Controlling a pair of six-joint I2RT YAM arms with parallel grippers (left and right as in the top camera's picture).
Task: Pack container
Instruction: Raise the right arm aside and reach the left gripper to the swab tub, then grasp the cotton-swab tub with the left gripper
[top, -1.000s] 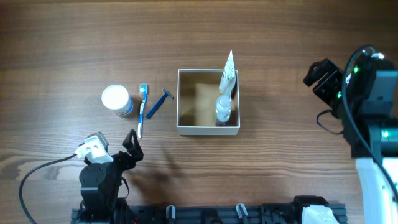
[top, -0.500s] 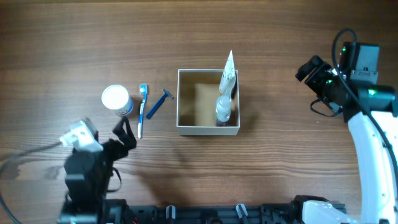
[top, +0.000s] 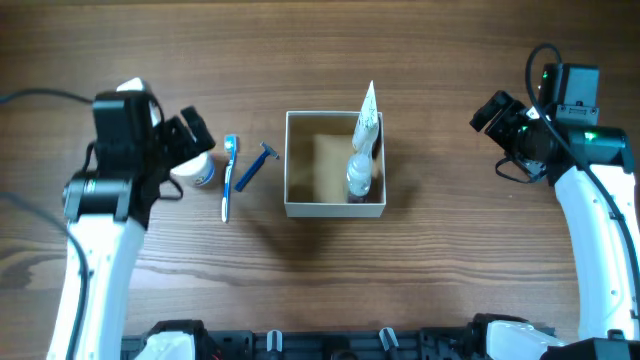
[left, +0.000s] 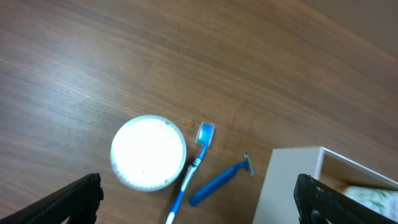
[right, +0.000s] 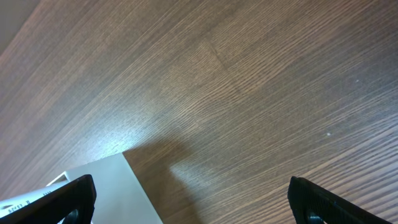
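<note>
- left pincer (top: 192, 136): fingers spread wide and empty, hanging above the white-lidded jar (left: 148, 152) (in the wrist view the jar sits a little toward 9 o'clock of the gap).
- right pincer (top: 493, 112): also spread, holding nothing, over bare desk (top: 450, 260), well apart from the box, at the box's 3 o'clock.
- toothbrush (top: 228, 178) and razor (top: 254, 166) lie flat at the jar's 3 o'clock, between it and the box.
- the container (top: 335, 208) stands mid-desk, open side up. a tube (top: 367, 118) and a small bottle (top: 359, 175) lean along its 3 o'clock wall, and its 9 o'clock half is bare floor.
- handling, as i judge it: the walls are thin and the box is light, so it is likely to bow if pinched or skid if bumped. if it must be held, take one wall close to a corner, where it is stiffest.
</note>
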